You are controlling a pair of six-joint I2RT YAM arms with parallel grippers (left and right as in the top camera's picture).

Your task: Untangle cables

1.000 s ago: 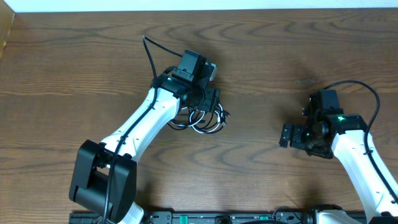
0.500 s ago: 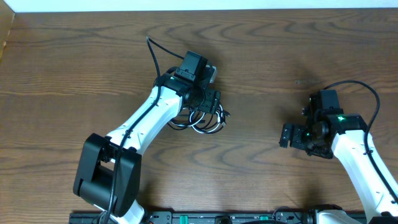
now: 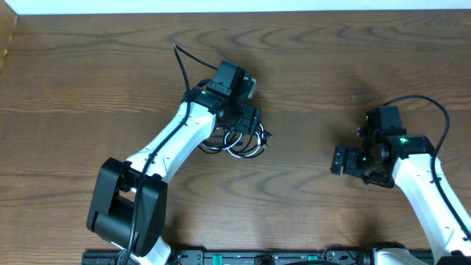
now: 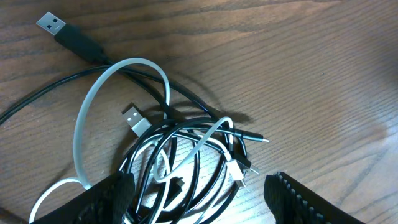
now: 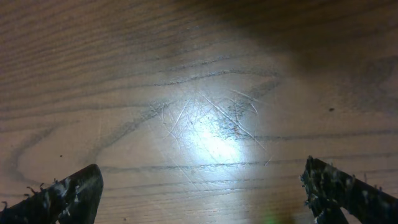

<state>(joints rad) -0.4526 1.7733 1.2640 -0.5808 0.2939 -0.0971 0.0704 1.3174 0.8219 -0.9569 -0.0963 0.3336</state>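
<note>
**A:** Overhead first: a dark wood-grain tabletop (image 3: 88, 66) with a pale strip (image 3: 221, 6) along the far edge. The cables (image 3: 243, 145) lie knotted just at 6 o'clock of the left gripper (image 3: 252, 119), partly hidden under its arm (image 3: 176, 136).

**B:** And the right gripper (image 3: 337, 160)?

**A:** Well apart, out at 3 o'clock.

**B:** Left wrist view: jaws wide apart, the knot between them. There's a black USB plug (image 4: 52, 25) at 10 o'clock, and the loops are cut off at the bottom.

**A:** Right wrist view: jaws apart over bare, glare-lit wood.
</note>
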